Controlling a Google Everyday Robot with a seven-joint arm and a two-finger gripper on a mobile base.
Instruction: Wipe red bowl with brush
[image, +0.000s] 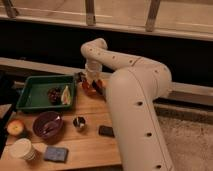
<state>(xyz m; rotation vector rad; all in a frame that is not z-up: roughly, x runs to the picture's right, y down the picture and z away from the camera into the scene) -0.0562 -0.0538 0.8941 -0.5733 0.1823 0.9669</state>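
— On the wooden table (90, 145), what do you see?

— Lots of things. At the far edge sits the red bowl (91, 88). It is small and round. The big white arm (135, 100) bends over from the right and comes down on top of it.

— Where is the gripper?

— The gripper (92, 80) is right over the red bowl, at the end of the arm. It points down into the bowl.

— Are its fingers apart or together?

— I cannot tell. They are too dark and small to make out.

— And the brush?

— A dark thing, the brush (98, 88), sticks out by the bowl's right side, just under the gripper. I cannot tell if the gripper holds it.

— What else is on the table?

— A green tray (30, 85) lies left of the red bowl, just beside it. It has some food in it, something dark and something pale. Nearer the front is a purple bowl (48, 125). A small metal cup (79, 122) stands right of that bowl. A black block (106, 131) lies close to the arm's wide base.

— Anything at the left edge?

— Yes, an apple (15, 127). In front of it is a paper cup (22, 149), and next to that cup a blue sponge (55, 153).
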